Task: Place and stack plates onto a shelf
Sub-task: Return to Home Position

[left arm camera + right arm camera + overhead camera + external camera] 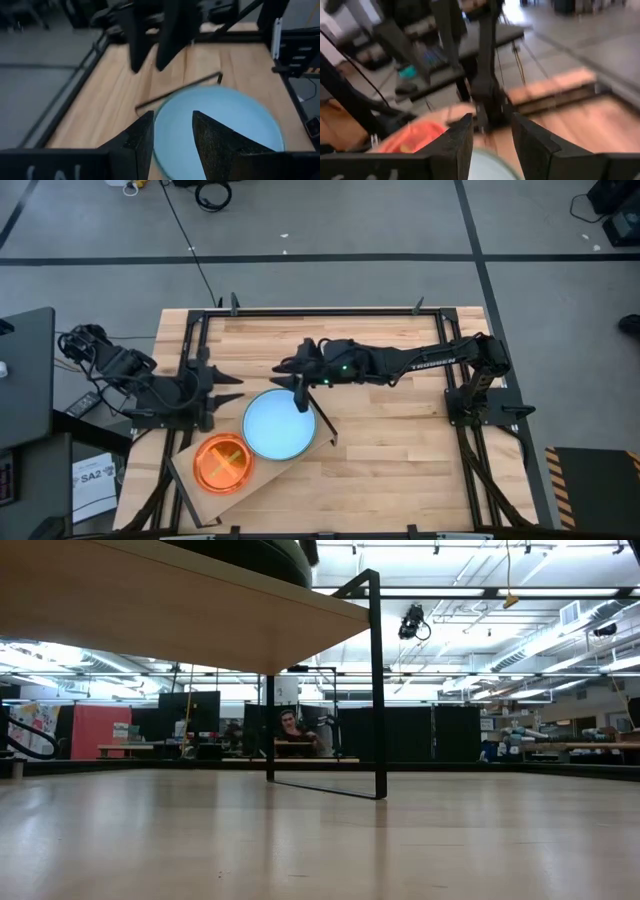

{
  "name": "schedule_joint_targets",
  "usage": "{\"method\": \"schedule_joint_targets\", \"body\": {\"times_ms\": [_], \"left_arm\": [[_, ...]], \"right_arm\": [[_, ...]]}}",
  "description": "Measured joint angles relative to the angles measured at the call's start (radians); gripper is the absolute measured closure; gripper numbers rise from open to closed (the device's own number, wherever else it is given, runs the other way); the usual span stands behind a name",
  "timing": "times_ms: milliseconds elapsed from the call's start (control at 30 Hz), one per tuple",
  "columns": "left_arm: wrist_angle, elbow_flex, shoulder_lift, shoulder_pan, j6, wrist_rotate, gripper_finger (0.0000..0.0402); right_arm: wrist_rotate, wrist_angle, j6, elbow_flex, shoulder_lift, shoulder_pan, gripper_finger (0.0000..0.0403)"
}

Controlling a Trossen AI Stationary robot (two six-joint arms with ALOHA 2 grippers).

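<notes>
End effector of the right arm hangs above the far edge of the shelf, fingers apart and holding nothing. The spread suggests release is done and lets it lift clear without dragging a plate. Tabletop carries the shelf set aslant. Light-blue plate lies on the shelf at the end nearer the right arm. Orange plate lies at the opposite end. Left end effector, also spread and empty, moves in the air just beyond the shelf.
</notes>
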Motion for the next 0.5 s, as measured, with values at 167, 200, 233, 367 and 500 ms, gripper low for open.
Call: {"method": "schedule_joint_targets", "body": {"times_ms": [167, 200, 233, 367, 500], "left_arm": [[0.188, 0.000, 0.041, 0.000, 0.167, -0.004, 0.0260], [0.232, 0.000, 0.048, 0.000, 0.204, -0.005, 0.0260], [0.278, 0.000, 0.055, 0.001, 0.240, -0.005, 0.0260], [0.456, 0.000, 0.074, 0.021, 0.350, 0.032, 0.0260], [0.606, 0.000, 0.072, 0.048, 0.440, 0.050, 0.0263]], "right_arm": [[-0.010, 0.123, -0.067, 0.000, 0.000, 0.000, 0.0263], [-0.022, 0.134, -0.074, 0.000, 0.000, 0.000, 0.0263], [-0.043, 0.141, -0.082, 0.000, 0.000, 0.000, 0.0263], [-0.129, 0.154, -0.114, 0.000, -0.003, 0.000, 0.0266], [-0.204, 0.110, -0.115, -0.001, -0.035, 0.000, 0.0283]]}}
